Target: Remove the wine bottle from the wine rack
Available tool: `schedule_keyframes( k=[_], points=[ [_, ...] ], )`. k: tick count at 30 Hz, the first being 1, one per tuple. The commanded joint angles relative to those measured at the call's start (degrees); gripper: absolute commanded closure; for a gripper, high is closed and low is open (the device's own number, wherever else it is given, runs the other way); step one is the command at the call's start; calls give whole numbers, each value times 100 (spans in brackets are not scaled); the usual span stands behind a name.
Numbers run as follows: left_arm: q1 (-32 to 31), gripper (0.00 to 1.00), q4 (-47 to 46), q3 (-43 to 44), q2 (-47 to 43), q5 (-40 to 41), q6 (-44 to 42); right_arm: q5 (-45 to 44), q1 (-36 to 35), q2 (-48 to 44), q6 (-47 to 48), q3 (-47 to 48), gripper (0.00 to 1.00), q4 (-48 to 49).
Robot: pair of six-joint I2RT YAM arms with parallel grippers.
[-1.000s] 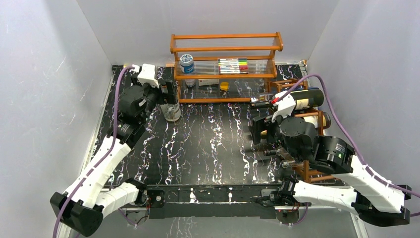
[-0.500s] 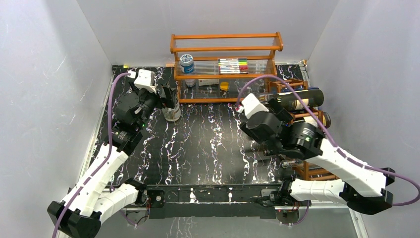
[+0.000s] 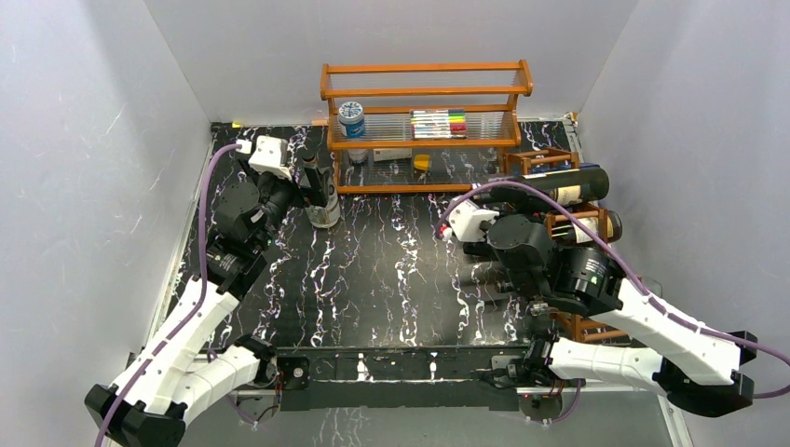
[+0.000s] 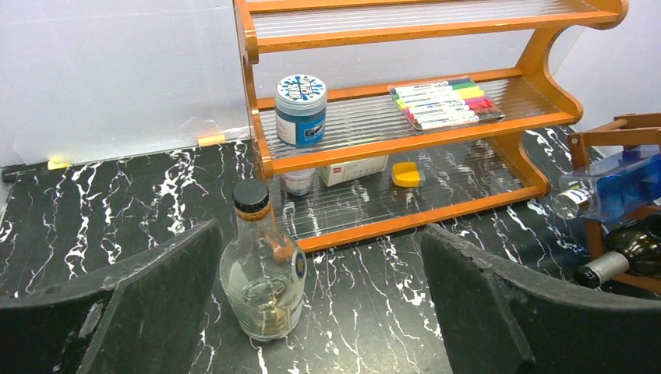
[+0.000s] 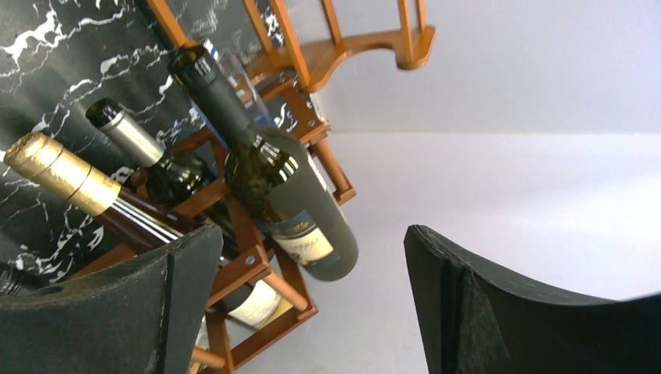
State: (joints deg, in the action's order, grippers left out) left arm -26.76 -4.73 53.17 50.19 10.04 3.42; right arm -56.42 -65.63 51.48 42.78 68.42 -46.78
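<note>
The reddish-brown wine rack (image 3: 559,166) stands at the table's right edge with several bottles lying in it. A dark wine bottle (image 3: 564,184) lies across its top, neck pointing left. In the right wrist view that bottle (image 5: 269,175) and its label sit just beyond my right gripper (image 5: 310,234), which is open and holds nothing. Lower in the rack (image 5: 243,230) lie a silver-capped bottle (image 5: 144,152) and a gold-foiled bottle (image 5: 74,183). My left gripper (image 4: 319,230) is open, short of a clear glass bottle (image 4: 263,274) that stands upright close to its left finger.
An orange shelf (image 3: 424,93) with clear panels stands at the back and holds a blue jar (image 3: 351,118), a marker set (image 3: 439,123) and a yellow item (image 3: 422,162). Grey walls close in on both sides. The right arm (image 3: 596,279) lies in front of the rack.
My right gripper has swung its fingers toward the rack and turned, so that it faces the bottles. The left arm shifted slightly to the left and front. All bottles stayed in place.
</note>
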Motion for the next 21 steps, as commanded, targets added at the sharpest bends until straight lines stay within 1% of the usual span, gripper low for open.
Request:
schedule_keyframes(
  k=[1,3,7,8,10,17,21],
  points=[
    [-86,2,-316,-25,-136,119,-89,675,185,199,817,-34,2,1006],
    [-119,2,-309,-17,-138,150,-102,1049,656,408,936,-81,2,1201],
    [-169,2,-327,-44,-146,190,-123,2161,2239,781,1060,-133,2,1489],
    [-179,2,-320,-43,-151,191,-137,2354,2475,817,1110,-161,2,1595],
    [-197,2,-318,-43,-180,182,-138,2563,2697,867,1250,-293,2,1799],
    [-253,2,-335,-65,-284,261,-175,3222,3115,1132,1606,-654,2,2388],
    [-307,2,-360,-87,-323,293,-210,3378,3220,1369,1866,-704,2,2601]
  ],
)
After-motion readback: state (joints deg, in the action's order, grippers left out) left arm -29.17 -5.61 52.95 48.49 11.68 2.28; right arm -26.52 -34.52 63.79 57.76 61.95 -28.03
